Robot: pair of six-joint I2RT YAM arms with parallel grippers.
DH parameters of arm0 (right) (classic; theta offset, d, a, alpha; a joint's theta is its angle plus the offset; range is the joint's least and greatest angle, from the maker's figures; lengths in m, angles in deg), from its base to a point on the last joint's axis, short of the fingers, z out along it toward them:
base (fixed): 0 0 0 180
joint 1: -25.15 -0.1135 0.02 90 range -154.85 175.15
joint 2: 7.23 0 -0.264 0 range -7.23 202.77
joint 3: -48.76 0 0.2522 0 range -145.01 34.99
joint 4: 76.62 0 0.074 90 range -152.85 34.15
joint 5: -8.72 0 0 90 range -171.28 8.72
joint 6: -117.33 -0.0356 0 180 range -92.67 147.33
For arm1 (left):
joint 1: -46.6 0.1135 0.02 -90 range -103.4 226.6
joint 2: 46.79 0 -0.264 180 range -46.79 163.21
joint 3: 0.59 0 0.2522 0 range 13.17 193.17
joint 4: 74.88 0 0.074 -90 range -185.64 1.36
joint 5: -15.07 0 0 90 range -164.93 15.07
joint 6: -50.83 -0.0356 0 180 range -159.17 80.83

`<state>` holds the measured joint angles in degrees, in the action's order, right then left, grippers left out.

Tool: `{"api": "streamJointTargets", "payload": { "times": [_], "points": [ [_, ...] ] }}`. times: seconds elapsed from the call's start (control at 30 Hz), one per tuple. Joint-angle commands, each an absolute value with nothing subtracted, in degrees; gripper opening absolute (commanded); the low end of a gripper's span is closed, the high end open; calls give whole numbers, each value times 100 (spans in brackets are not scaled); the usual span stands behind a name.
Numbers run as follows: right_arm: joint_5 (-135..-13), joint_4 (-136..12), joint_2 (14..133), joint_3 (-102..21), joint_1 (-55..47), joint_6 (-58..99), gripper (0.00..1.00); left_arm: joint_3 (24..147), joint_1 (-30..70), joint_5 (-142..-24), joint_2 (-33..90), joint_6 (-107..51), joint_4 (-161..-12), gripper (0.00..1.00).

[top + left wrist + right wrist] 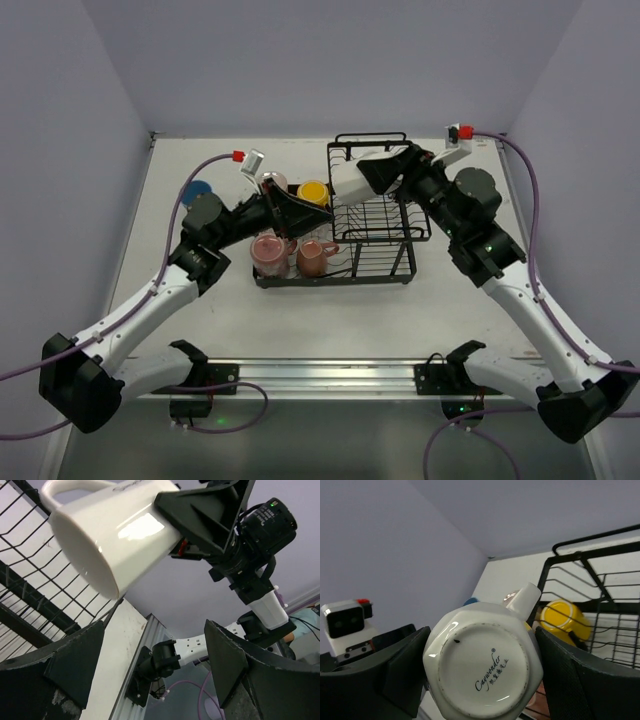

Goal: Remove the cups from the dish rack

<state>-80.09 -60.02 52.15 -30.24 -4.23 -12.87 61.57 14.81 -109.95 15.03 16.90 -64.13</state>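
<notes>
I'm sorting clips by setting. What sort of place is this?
Likely a robotics lab test cell, not a kitchen: bare lavender walls box in a white table, two arms are bolted to a metal rail, and the dish rack holds mugs.

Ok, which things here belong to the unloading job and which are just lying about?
Job: black wire dish rack; white ceramic mug in the right fingers; yellow mug; pink mug; reddish mug; blue tumbler.
Part of the arms, not lying about: purple cables; white red-capped wrist camera.
</notes>
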Motion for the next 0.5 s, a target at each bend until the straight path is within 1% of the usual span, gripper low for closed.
{"api": "streamJointTargets", "payload": {
  "times": [0.0,0.23,0.3,0.33,0.37,0.43,0.47],
  "points": [
    [-7110,-7392,5026,-2961,-534,-2240,5,6423,1251,-10745,1561,1910,-5648,85],
    [-6714,-8085,5034,-2399,-824,-2838,5,6476,1083,-10420,1649,1875,-5411,84],
    [-6696,-8253,5122,-2240,-930,-3022,5,6467,1030,-10297,1640,1849,-5288,80],
    [-6678,-8454,5157,-2196,-1035,-3085,5,6450,1013,-10244,1632,1814,-5244,77],
    [-6669,-8569,5227,-2091,-1079,-3155,5,6432,1004,-10183,1588,1796,-5156,71],
    [-6678,-8798,5289,-2029,-1237,-3304,5,6327,977,-10016,1509,1805,-4989,61],
    [-6669,-8869,5359,-2011,-1273,-3374,6,6292,977,-9954,1430,1813,-4849,49]
  ]
}}
